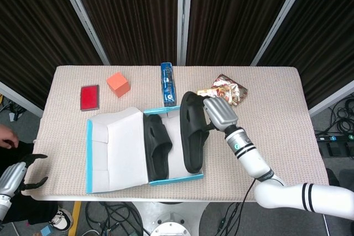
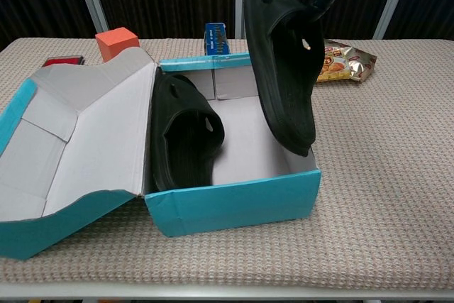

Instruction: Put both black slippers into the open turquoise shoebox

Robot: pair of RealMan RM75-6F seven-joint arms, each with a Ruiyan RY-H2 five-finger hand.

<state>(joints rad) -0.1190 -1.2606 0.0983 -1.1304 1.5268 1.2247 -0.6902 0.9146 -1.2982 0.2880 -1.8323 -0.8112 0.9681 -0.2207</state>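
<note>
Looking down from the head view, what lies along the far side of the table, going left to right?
Red flat case → orange block → blue packet → shiny snack bag.

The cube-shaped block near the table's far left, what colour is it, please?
Orange; the cube-shaped block shows best in the head view.

My right hand (image 1: 217, 111) is silver-grey, on a white arm with black bands; my left hand (image 1: 22, 174) has black fingers.
</note>
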